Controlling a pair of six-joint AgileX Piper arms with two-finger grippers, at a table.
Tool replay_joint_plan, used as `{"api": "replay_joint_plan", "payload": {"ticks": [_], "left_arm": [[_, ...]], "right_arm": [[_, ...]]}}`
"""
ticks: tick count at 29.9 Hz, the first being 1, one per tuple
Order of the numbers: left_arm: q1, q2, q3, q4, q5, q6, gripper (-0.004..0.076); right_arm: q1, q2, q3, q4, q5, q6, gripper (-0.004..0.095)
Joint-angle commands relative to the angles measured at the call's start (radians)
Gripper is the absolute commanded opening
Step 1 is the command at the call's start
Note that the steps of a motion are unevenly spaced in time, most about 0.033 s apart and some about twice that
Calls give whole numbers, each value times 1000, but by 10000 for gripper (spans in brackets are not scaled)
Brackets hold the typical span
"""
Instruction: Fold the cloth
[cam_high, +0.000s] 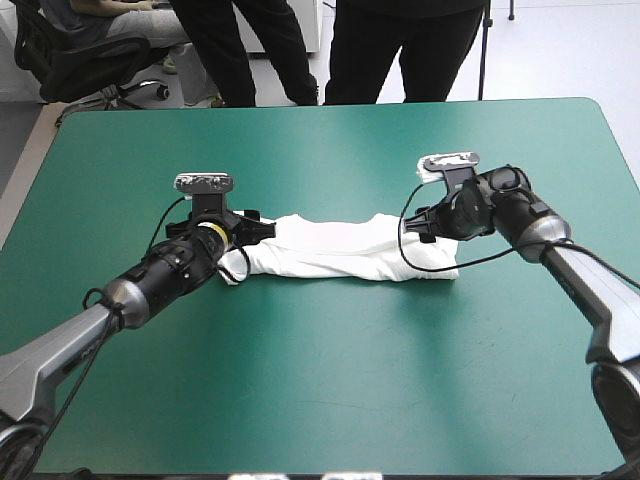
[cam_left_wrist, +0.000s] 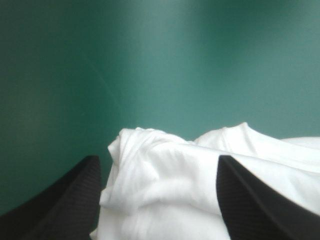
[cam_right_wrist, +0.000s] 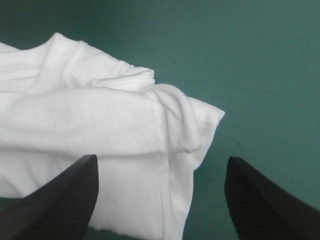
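the t-shirt (cam_high: 340, 250) is seen as a long rumpled band in the middle of the teal-green table (cam_high: 330, 390), its long axis running left to right from one arm to the other. the left gripper (cam_high: 256, 228) is placed at the band's left end and the right gripper (cam_high: 422, 224) at its right end, so each end is nearer its own arm. both pairs of black fingers are held apart, with nothing clamped. in the left wrist view a bunched end is shown between and just ahead of the fingers (cam_left_wrist: 65, 200). in the right wrist view a folded corner with a hem is shown between the fingers (cam_right_wrist: 60, 200), nearer 1 of them, with bare cover by the other. the finger gaps are hidden in the high view, and the band's full length is given only there. the next move is judged to turn on the left end being gripped.
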Motion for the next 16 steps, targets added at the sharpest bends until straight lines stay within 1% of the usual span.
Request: {"api": "replay_joint_plan", "payload": {"ticks": [1, 4, 6, 7, 9, 10, 12, 13, 14, 16], "left_arm": [[-25, -117, -30, -92, 45, 124, 491], [-52, -199, -30, -228, 125, 228, 490], [-77, -250, -30, -342, 149, 314, 487], [-92, -274, -30, -404, 149, 376, 467], [-116, -310, -35, -498, 145, 466, 358], [-128, -322, -41, -539, 156, 508, 260], [-141, -324, -67, -587, 192, 597, 34], [-146, -321, -84, -610, 206, 639, -5], [-148, -310, -101, -632, 217, 689, -3], [-148, -278, -137, -667, 219, 741, -4]], "right_arm": [[-3, -126, -35, -14, 32, -17, 679], [-3, -187, -35, -17, 85, -25, 679], [-3, -231, -35, -28, 111, -25, 679], [-3, -249, -35, -35, 115, -25, 679], [-3, -292, -35, -65, 120, -17, 679], [-3, -308, -35, -78, 124, -6, 679], [-3, -348, -35, -116, 140, 8, 679], [-5, -360, -35, -133, 147, 13, 679], [-14, -373, -35, -137, 154, 19, 679], [-46, -385, -35, -130, 158, 21, 679]]}}
